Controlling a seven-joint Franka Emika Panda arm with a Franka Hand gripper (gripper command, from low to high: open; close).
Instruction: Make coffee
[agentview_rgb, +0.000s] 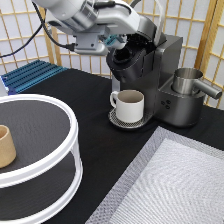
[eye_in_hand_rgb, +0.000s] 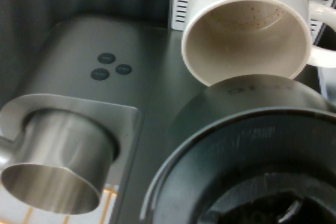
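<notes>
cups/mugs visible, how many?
2. White mug sits on the coffee machine's drip tray; tan wooden cup stands on the round rack's upper tier, exterior view's left. Others could be hidden.

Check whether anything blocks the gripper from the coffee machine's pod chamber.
Nothing visible does. The gripper hovers beside the coffee machine, and the wrist view looks into the open pod chamber. The mug sits lower, on the drip tray. No pod shows clearly.

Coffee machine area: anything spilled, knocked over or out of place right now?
Nothing stands out. The mug sits upright on the drip tray under the coffee machine, the metal jug stands upright beside it, and no spill shows on the black table. The gripper hangs over the machine's open pod holder.
</notes>
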